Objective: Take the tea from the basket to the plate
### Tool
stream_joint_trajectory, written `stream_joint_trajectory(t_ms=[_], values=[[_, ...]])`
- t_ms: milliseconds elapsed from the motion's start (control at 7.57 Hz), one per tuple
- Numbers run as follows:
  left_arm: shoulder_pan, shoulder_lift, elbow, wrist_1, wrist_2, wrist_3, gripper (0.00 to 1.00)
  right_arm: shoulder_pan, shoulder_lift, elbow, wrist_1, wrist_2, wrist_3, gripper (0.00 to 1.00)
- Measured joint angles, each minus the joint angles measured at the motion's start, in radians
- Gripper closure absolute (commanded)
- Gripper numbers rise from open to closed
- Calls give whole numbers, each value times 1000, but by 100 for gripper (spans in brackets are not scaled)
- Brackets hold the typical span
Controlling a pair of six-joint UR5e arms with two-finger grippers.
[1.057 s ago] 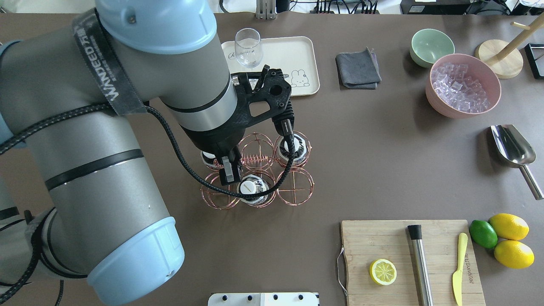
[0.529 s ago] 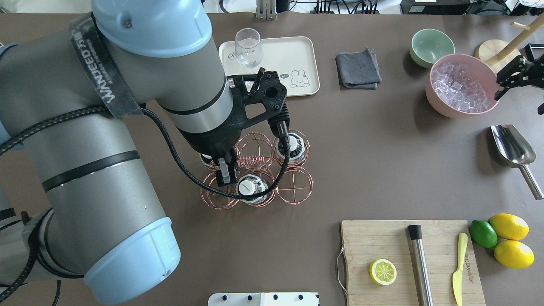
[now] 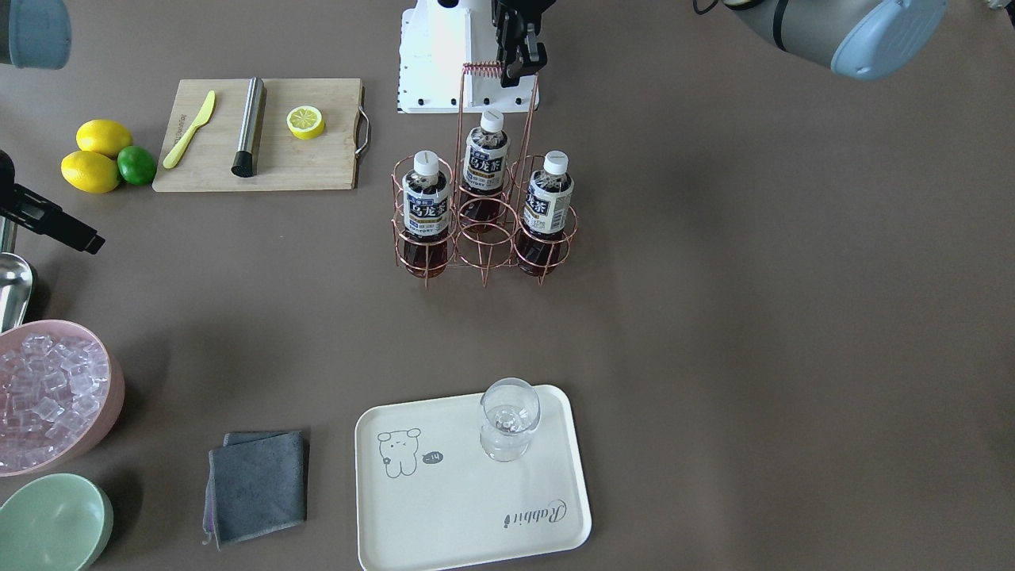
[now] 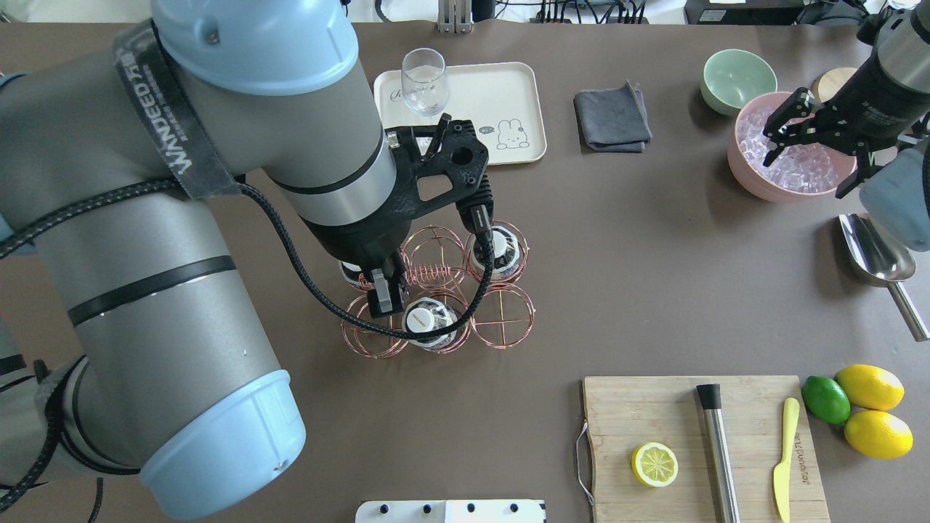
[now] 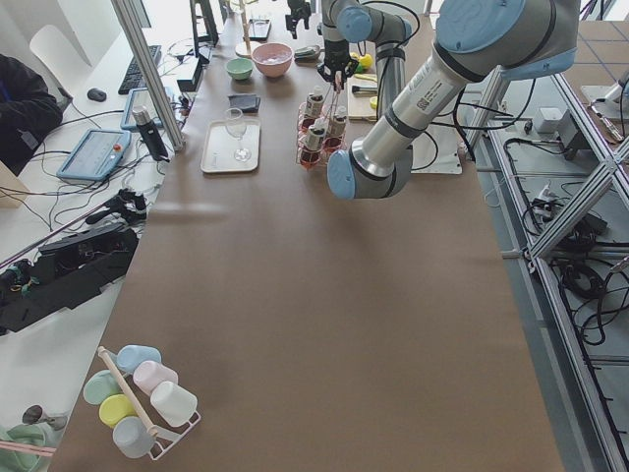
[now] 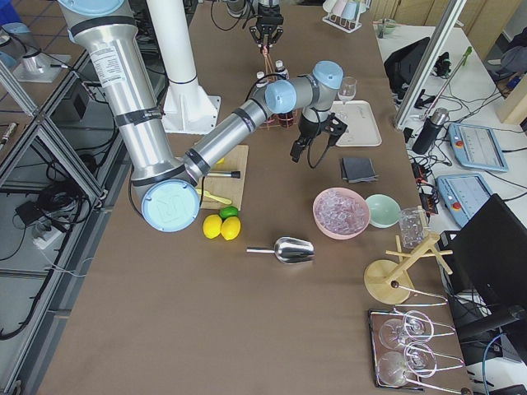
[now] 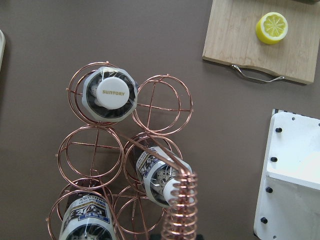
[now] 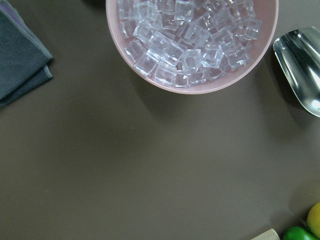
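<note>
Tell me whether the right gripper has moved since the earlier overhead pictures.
Yes. The right gripper has come in leftward from the view's right edge and now hangs open over bare table beside the pink bowl of ice.

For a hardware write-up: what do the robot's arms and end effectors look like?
Both arms are grey tubes with pale blue joint caps. The left arm carries a black strap lettered WANDEED and a braided black cable. The left end effector and right end effector are black.
</note>
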Motion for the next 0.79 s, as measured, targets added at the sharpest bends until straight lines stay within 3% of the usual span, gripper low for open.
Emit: stream_joint_trajectory(t_ms=[793], values=[[-6, -1, -4, 1, -1, 2, 100, -227, 121, -30, 208, -24, 349, 0]])
